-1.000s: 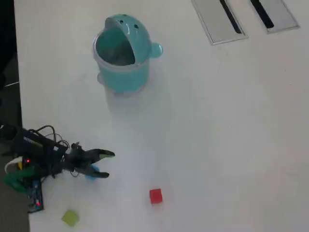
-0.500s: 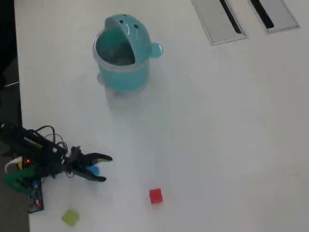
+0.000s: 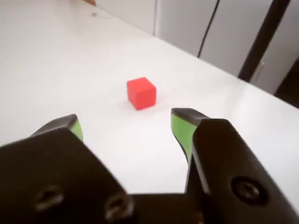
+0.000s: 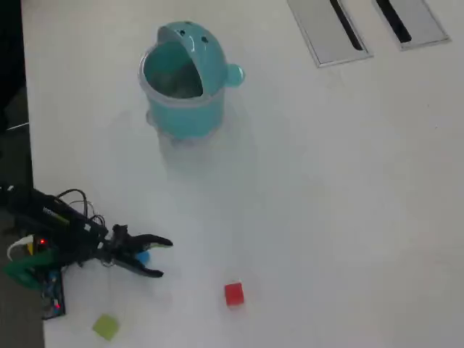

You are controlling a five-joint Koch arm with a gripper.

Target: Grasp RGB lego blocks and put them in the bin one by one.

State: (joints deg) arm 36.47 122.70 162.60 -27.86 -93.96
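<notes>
- In the wrist view the gripper (image 3: 126,128) fills the bottom of the picture: two dark jaws with green inner faces, spread wide apart, with only bare white table (image 3: 56,60) showing between the tips.
- The claw is released; nothing sits between the tips in this view.
- Beyond the tips, well clear of them, the red block (image 3: 141,93) stands alone on the table, roughly in line with the gap between the jaws.
- In the overhead view the gripper (image 4: 163,257) lies at the lower left, at the end of a dark arm (image 4: 58,225) with loose wires, and points toward the right of the picture.
- A blue block (image 4: 142,255) shows between the jaws, back toward their base rather than at the tips; whether either jaw touches it cannot be told.
- The yellow-green block (image 4: 106,326) lies below the arm, near the bottom edge, apart from the gripper.
- The red block (image 4: 233,293) lies to the right of the gripper and a little lower, well apart from it.
- The bin (image 4: 187,83) stands far off near the top of the overhead view, teal, with its dotted domed lid tipped back and its mouth showing.
- Two flat grey panels (image 4: 330,32) lie at the top right corner.
</notes>
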